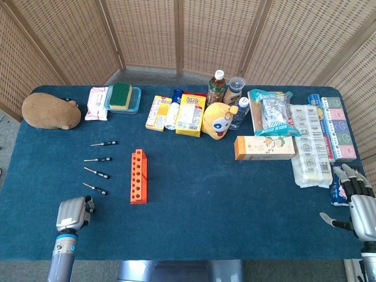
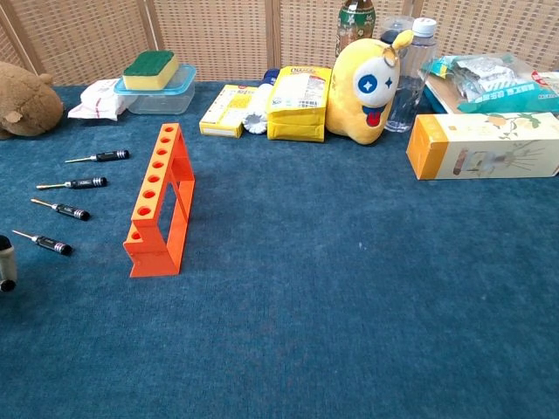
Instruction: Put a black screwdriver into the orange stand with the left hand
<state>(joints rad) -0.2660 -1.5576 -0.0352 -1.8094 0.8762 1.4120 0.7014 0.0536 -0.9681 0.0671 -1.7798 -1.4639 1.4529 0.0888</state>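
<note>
Several black-handled screwdrivers lie in a column on the blue cloth, left of the orange stand [image 1: 138,176]. The nearest screwdriver [image 1: 95,188] lies just beyond my left hand [image 1: 73,214], which is at the table's near left with its back up and holds nothing. The chest view shows the orange stand [image 2: 160,201] upright with a row of holes along its top, the nearest screwdriver [image 2: 44,243] and only a fingertip of the left hand [image 2: 5,262] at the frame's left edge. My right hand [image 1: 358,205] hovers at the near right edge, fingers spread and holding nothing.
A brown plush [image 1: 51,111] lies at the far left. Along the back stand a sponge on a container [image 1: 122,97], snack boxes [image 1: 191,114], bottles [image 1: 217,87] and a yellow plush [image 1: 218,120]. Boxes and packets [image 1: 317,138] fill the right side.
</note>
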